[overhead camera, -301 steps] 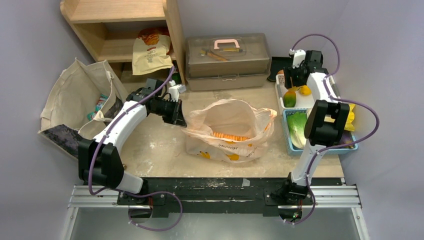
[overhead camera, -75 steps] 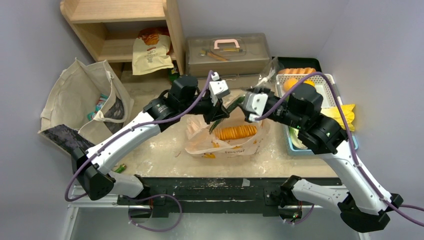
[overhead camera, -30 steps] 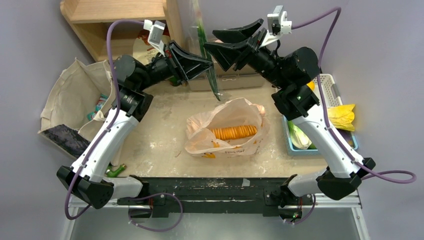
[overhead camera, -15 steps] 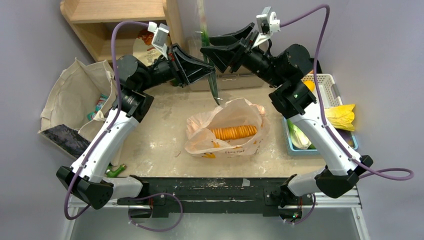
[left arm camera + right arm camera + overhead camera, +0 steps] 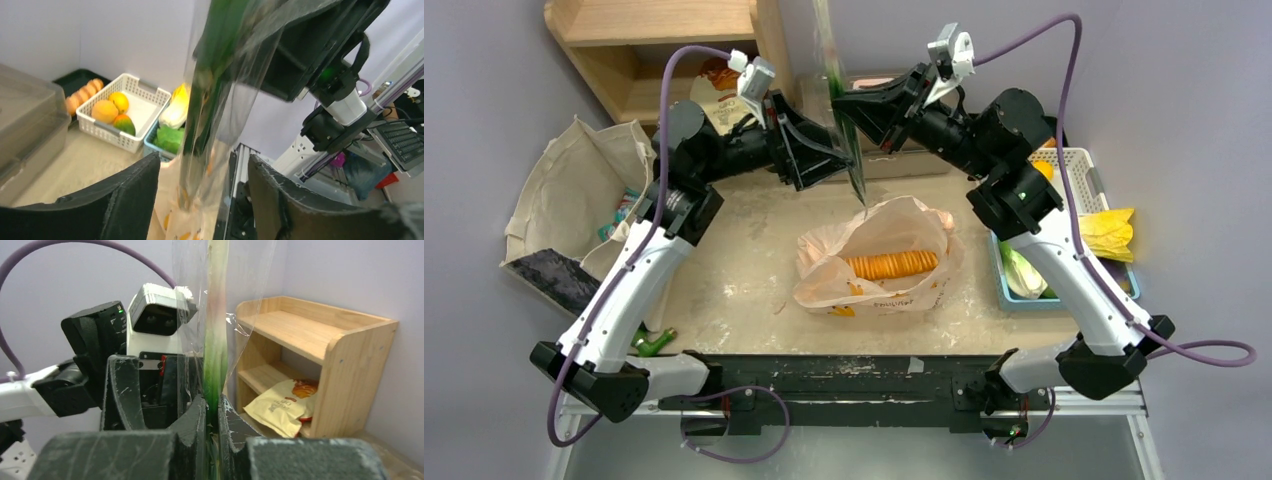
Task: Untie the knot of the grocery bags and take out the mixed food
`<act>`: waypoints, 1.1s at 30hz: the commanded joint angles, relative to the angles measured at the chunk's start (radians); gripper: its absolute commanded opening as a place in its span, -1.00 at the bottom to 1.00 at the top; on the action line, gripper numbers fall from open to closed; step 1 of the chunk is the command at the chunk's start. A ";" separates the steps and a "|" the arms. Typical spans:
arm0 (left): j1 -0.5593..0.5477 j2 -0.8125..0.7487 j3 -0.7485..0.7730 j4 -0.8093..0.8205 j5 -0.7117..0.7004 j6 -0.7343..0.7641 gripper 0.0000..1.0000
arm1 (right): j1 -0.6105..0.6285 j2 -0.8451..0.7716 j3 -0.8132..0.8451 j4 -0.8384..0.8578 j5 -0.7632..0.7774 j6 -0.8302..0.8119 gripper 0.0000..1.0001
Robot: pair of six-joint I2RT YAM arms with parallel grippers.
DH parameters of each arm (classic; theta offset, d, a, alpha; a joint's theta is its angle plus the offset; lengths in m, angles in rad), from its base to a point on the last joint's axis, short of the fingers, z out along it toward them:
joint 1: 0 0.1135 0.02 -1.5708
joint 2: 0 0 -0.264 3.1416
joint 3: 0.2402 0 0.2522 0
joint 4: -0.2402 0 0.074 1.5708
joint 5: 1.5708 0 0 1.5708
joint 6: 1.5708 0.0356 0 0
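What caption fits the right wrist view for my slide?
Right end effector shut on a clear-wrapped green stalk, left end effector open facing it, wooden shelf behind.

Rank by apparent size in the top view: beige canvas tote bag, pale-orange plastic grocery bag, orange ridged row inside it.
Largest: beige canvas tote bag.
Then: pale-orange plastic grocery bag.
Smallest: orange ridged row.

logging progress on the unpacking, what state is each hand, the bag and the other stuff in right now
right hand, shut on the sleeved green stalk, raised high
left hand, open, fingers either side of the sleeve
sleeved green stalk, upright, out of the bag, hanging above it
grocery bag, mouth wide open, no knot showing
orange food, lying inside the bag
tote bag, open, slumped
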 commanded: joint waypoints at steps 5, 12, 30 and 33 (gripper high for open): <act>0.044 -0.173 -0.027 -0.391 -0.138 0.309 0.91 | -0.092 -0.065 0.072 -0.074 0.118 -0.280 -1.00; 0.054 -0.187 -0.029 -0.537 -0.241 0.372 1.00 | -0.237 -0.038 0.061 -0.150 0.210 -0.584 -1.00; 0.101 -0.152 -0.028 -0.636 -0.230 0.406 1.00 | -0.697 0.172 0.080 -0.395 0.266 -1.200 -1.00; 0.103 -0.163 -0.057 -0.616 -0.220 0.390 1.00 | -0.771 0.241 0.117 -0.438 0.313 -1.228 -1.00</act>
